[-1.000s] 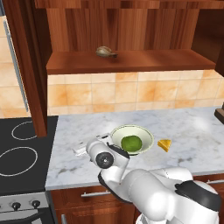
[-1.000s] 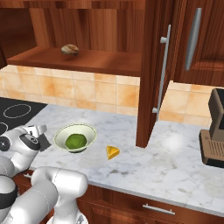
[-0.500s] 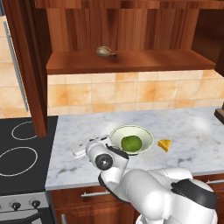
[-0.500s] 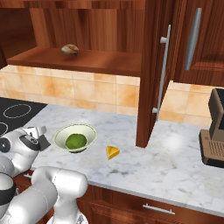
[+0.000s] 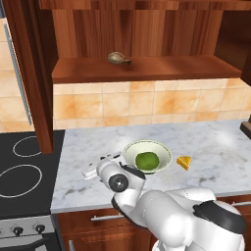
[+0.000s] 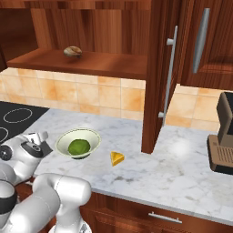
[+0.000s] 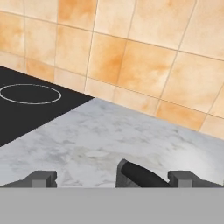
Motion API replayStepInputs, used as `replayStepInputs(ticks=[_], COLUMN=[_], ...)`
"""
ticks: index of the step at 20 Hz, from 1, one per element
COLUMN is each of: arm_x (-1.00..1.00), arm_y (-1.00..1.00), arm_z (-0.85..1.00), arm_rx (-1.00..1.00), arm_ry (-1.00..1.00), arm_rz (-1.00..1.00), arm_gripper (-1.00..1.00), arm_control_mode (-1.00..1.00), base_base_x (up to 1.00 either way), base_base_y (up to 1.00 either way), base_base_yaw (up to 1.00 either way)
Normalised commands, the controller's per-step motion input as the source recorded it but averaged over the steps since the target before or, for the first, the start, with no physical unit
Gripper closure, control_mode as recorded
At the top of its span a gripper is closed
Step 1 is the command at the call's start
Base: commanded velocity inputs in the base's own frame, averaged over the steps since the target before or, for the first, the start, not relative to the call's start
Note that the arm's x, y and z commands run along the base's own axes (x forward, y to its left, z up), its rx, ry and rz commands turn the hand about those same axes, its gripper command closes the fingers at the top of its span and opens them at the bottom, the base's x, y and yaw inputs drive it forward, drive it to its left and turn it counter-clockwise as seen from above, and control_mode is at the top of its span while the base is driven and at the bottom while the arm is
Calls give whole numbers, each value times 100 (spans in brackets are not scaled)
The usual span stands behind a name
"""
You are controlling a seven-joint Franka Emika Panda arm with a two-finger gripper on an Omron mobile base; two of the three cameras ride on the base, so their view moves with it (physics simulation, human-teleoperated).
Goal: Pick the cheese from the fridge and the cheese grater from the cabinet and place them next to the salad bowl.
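The salad bowl [image 5: 128, 149] [image 6: 93, 136] with its green ball stands on the marble counter. The cheese [image 5: 184, 162] [image 6: 117, 158] lies on the counter just right of the bowl. My gripper [image 5: 100, 164] [image 6: 36, 139] [image 7: 113, 178] hangs low over the counter just left of the bowl, open. Between its fingertips [image 7: 41, 178] in the hand view rises a dark grey piece with a black handle [image 7: 140, 175], seemingly the cheese grater's top; neither finger touches it. The cabinet [image 5: 147, 68] [image 6: 91, 63] above is open, its shelf holding a brown rounded lump [image 5: 117, 58] [image 6: 73, 51]. The fridge is out of view.
A black stove [image 5: 24, 171] [image 7: 30, 105] adjoins the counter on the left. The open cabinet door [image 6: 157, 77] with its bar handle hangs over the counter right of the cheese. A coffee machine [image 6: 223, 136] stands at the far right. A tiled wall [image 7: 131, 57] backs the counter.
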Motion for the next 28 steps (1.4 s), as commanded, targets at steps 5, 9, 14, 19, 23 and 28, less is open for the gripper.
replayStepInputs(ticks=[5, 9, 14, 19, 23, 28], arm_x=[-25, -3, 2, 1, -15, -50], arm_y=[-35, -51, -35, -1, -1, -30], arm_z=[-82, -100, -83, -35, -54, -88], arm_rx=[-3, -5, -6, 0, 0, 0], arm_ry=[4, 15, 7, 5, 22, 32], arm_rz=[5, 9, 10, 1, 0, 0], arm_gripper=[-100, -100, -100, -100, -100, -100], arm_control_mode=[-100, -100, -100, -100, -100, -100], base_base_x=[0, 0, 0, 0, 0, 0], base_base_y=[0, 0, 0, 0, 0, 0], base_base_yaw=[0, 0, 0, 0, 0, 0])
